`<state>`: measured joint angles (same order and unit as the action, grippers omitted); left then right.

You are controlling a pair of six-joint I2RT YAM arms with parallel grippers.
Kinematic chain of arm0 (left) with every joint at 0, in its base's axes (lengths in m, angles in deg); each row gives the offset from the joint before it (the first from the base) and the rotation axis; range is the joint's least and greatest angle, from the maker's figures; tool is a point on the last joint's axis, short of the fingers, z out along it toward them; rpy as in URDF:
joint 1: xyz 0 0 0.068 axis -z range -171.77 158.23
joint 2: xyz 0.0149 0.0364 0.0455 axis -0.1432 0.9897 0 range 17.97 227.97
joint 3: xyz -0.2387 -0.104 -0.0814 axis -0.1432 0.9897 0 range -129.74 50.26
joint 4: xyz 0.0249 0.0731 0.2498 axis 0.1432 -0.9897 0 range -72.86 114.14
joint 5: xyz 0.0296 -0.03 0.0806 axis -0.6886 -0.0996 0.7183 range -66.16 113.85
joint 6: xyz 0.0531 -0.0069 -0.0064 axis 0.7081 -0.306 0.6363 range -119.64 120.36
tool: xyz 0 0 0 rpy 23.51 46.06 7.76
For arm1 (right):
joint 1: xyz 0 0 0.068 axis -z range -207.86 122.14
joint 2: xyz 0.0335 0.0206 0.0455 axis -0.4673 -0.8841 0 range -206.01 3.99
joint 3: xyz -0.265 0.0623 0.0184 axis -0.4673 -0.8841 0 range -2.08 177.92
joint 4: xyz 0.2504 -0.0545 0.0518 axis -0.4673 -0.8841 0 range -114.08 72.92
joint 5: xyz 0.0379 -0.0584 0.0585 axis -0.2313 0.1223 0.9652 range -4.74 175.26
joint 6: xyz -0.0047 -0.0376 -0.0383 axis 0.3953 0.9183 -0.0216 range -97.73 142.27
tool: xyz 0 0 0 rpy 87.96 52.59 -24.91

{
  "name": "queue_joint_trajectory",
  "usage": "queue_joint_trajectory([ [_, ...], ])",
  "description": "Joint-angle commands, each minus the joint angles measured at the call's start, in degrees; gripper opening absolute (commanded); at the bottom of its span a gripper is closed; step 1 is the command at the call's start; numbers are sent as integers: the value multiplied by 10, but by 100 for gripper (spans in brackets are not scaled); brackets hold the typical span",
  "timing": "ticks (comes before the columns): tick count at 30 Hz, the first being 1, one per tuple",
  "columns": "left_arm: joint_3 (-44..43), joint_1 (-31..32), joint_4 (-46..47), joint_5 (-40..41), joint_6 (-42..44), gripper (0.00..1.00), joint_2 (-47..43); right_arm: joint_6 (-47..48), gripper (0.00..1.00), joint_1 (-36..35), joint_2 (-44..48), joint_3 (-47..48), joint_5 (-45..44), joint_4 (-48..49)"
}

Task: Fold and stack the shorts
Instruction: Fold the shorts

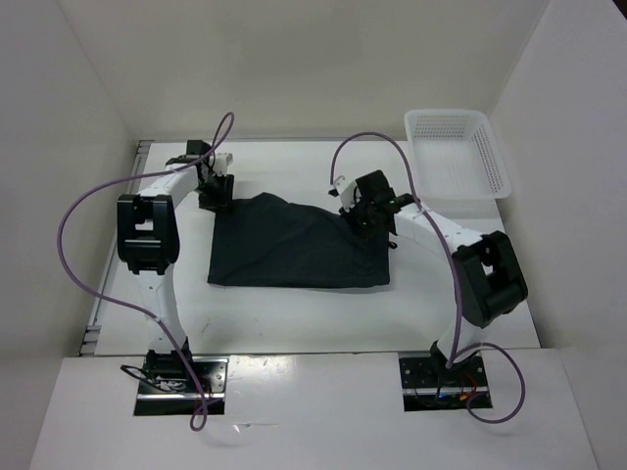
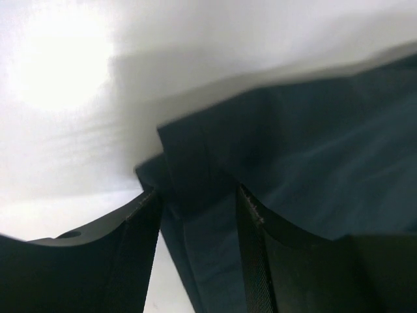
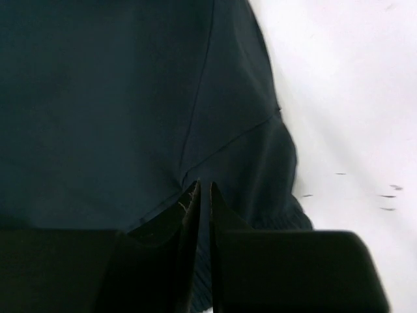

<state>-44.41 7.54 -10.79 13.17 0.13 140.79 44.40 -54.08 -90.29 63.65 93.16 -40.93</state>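
Observation:
One pair of dark navy-black shorts [image 1: 294, 245] lies spread flat in the middle of the white table. My left gripper [image 1: 216, 191] is at their far left corner. In the left wrist view its fingers [image 2: 195, 192] stand apart, with the corner hem of the shorts [image 2: 313, 156] lying between them, so it is open. My right gripper [image 1: 370, 217] is on the far right part of the shorts. In the right wrist view its fingers [image 3: 204, 186] are pressed almost together on a thin fold of the shorts [image 3: 98, 98] beside the ribbed waistband.
A white mesh basket [image 1: 458, 152] stands at the far right corner of the table. White walls close in the table at the back and both sides. Purple cables loop above both arms.

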Motion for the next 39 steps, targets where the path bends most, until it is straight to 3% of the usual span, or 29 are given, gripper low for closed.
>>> queue_joint_trajectory([
  [1,-44,7,61,-11,2,56,14,-36,13,2,-26,-10,-11,44],
  [9,-69,7,73,-27,2,57,43,-36,10,2,-77,-22,-67,61],
  [16,-61,7,72,-60,2,49,58,-24,10,2,-93,-10,-74,66],
  [19,-61,2,77,-73,2,28,58,-12,5,2,-105,-10,-90,66],
  [20,-61,2,77,-66,2,14,58,-12,4,2,-110,-10,-99,72],
  [23,-67,-15,83,-39,2,1,58,-12,0,7,-115,-10,-133,79],
  [31,-42,-28,78,-3,2,0,21,-57,0,35,-121,14,-188,112],
  [35,-42,-17,78,2,2,4,21,-48,0,35,-115,48,-188,112],
  [38,-53,-17,73,-4,2,6,21,-48,10,40,-104,82,-183,89],
  [39,-53,-12,73,-4,2,6,21,-53,19,47,-94,91,-175,82],
])
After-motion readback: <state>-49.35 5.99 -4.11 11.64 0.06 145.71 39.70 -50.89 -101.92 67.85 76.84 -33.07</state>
